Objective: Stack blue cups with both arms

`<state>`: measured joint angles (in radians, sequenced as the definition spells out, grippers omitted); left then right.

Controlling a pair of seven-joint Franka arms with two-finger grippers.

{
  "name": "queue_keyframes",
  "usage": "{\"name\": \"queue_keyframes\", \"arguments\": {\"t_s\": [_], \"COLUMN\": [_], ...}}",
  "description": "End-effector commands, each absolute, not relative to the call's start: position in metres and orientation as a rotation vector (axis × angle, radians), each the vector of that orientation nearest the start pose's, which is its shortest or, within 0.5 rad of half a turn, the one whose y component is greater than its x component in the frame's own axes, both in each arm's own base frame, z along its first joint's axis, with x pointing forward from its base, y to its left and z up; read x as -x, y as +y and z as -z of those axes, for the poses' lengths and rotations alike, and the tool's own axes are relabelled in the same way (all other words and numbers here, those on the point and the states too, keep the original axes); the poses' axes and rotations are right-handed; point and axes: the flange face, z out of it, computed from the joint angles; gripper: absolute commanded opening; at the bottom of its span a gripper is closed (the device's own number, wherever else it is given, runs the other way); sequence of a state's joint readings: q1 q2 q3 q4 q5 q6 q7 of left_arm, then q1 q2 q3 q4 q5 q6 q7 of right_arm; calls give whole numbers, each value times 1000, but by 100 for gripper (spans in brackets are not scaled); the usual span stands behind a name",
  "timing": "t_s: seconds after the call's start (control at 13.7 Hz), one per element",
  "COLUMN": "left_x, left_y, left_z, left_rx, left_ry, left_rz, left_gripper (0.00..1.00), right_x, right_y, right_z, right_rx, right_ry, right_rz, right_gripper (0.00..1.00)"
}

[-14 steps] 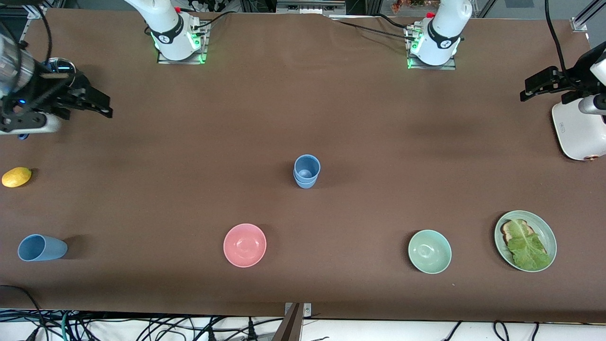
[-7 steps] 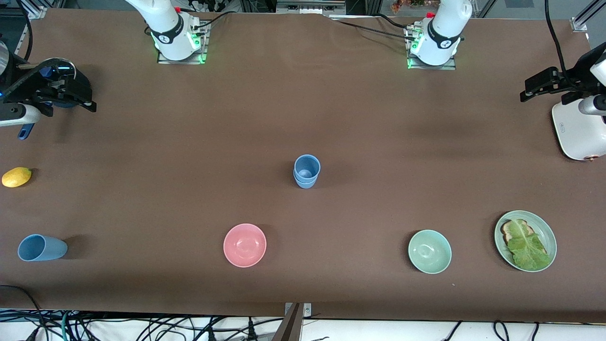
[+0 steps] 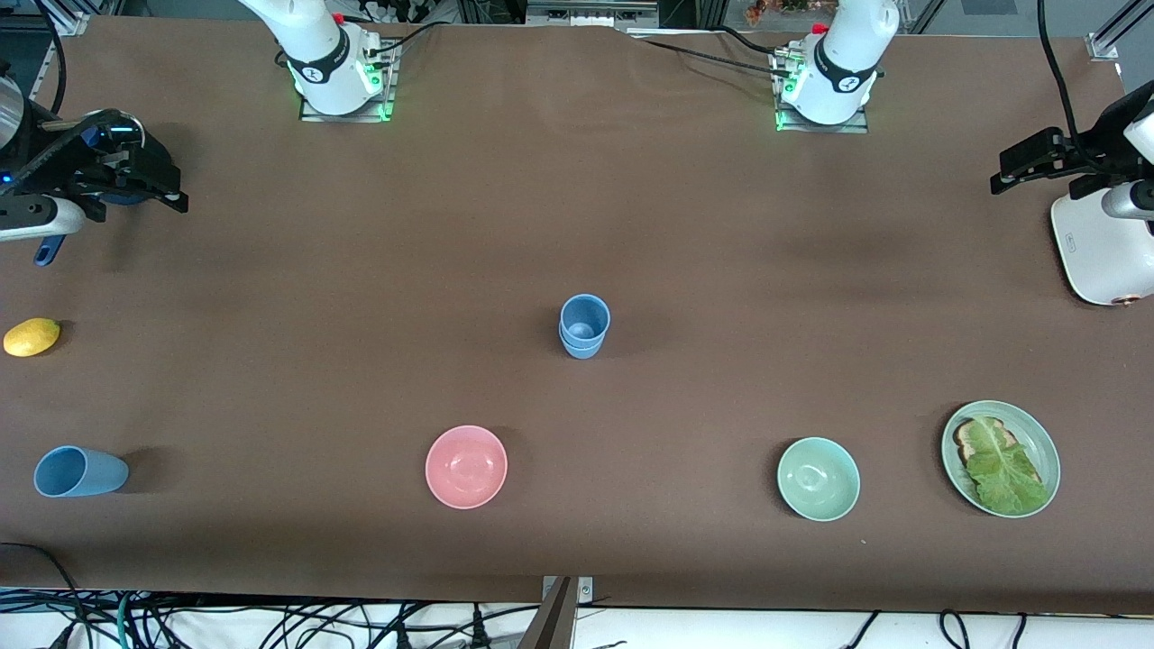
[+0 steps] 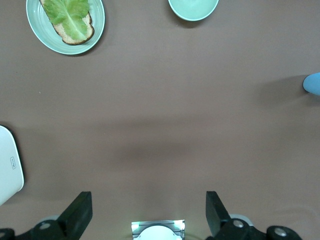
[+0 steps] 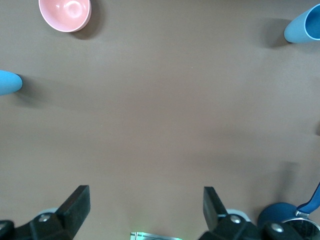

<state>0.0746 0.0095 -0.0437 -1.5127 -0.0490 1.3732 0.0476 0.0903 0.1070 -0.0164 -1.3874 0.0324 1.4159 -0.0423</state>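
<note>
Two blue cups (image 3: 584,326) stand nested upright at the middle of the table; their edge shows in the left wrist view (image 4: 313,83) and the right wrist view (image 5: 9,82). Another blue cup (image 3: 79,471) (image 5: 305,25) stands upright near the front edge at the right arm's end. My right gripper (image 3: 162,176) (image 5: 145,207) hovers open and empty over the right arm's end of the table, well away from both. My left gripper (image 3: 1005,169) (image 4: 148,212) waits open and empty over the left arm's end.
A pink bowl (image 3: 466,466) and a mint-green bowl (image 3: 819,479) sit nearer the front camera than the stack. A plate with toast and lettuce (image 3: 1001,457) and a white appliance (image 3: 1104,252) are at the left arm's end. A lemon (image 3: 32,336) and a dark blue pot (image 5: 280,215) are at the right arm's end.
My right gripper has drawn back toward the right arm's end of the table, then nearly stopped. The left arm and all cups have stayed put.
</note>
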Motion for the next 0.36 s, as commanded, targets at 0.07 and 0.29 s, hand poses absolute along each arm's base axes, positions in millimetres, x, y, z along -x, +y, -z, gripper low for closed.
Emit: {"name": "queue_keyframes", "arguments": {"t_s": [0.07, 0.29], "left_x": [-539, -539], "left_y": [10, 10], "left_z": [-635, -635], "left_rx": [3193, 3192], "left_ry": [43, 43], "left_rz": [-222, -222], "left_gripper": [100, 100], "right_x": [-563, -563], "right_y": [36, 40], "right_z": [-643, -643], "right_rx": [3124, 3130], "right_ry": [-185, -196], "right_rz": [-125, -130], "right_gripper": [100, 100]}}
